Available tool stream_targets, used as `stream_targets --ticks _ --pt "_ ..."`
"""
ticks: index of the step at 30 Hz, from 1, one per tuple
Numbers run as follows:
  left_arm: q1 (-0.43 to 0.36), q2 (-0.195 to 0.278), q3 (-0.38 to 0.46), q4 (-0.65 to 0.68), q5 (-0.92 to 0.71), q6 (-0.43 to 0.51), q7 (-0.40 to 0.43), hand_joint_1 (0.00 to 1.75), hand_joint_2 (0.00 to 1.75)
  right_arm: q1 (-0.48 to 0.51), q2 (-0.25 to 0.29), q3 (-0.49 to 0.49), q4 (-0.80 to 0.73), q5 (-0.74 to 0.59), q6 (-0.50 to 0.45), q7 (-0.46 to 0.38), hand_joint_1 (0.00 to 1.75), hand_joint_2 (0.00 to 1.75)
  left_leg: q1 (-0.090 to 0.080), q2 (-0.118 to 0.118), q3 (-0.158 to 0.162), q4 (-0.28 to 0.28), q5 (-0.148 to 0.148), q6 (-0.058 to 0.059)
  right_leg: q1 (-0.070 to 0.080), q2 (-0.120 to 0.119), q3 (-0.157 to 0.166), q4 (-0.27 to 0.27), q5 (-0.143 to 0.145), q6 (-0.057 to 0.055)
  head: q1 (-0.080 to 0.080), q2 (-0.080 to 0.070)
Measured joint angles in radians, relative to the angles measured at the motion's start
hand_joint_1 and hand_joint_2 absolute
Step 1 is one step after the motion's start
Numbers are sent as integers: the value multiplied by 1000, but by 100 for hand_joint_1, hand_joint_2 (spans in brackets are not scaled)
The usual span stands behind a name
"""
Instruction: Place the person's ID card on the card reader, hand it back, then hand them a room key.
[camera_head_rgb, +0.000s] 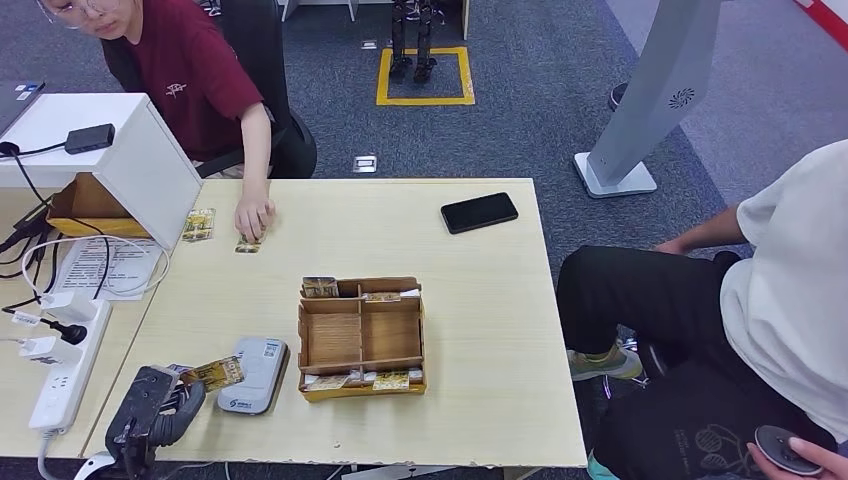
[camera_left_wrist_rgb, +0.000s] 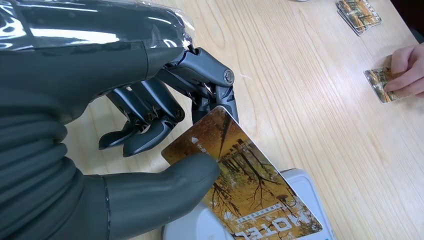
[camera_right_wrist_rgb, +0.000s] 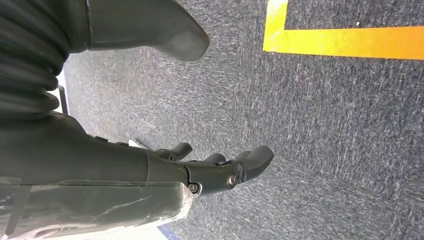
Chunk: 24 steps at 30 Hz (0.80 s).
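Left hand (camera_left_wrist_rgb: 150, 130) pinching key card (camera_left_wrist_rgb: 245, 180) over card reader (camera_head_rgb: 254, 374)

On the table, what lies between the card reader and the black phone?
The head view shows the wooden organiser tray between the card reader and the black phone, with cards in its edge slots. Beyond the tray, bare table runs to the phone.

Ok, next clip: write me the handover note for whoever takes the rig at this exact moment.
Left hand pinches the card between thumb and fingers, its far end over the white card reader at the table's near left.
Right hand hangs over the carpet, holding nothing, fingers apart.
The person's hand rests on another card across the table.
Card is not yet flat on the reader.
Left: read it, return it, hand over a room key.
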Motion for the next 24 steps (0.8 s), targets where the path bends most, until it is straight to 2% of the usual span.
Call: stream_targets --ticks 4,11,24 --pt "0 0 0 0 2 -7 0 175 175 0 0 0 0 0 0 -2 0 175 0 0 0 0 0 0 0 0 0 0 0 0 0 0" --pt "23 18 0 -10 63 -80 -8 175 175 0 0 -2 0 5 4 -18 0 175 0 0 0 0 0 0 0 0 0 0 0 0 0 0" --pt "35 25 0 -17 68 -87 -11 175 175 -1 0 -3 0 7 5 -18 0 175 0 0 0 0 0 0 0 0 0 0 0 0 0 0"
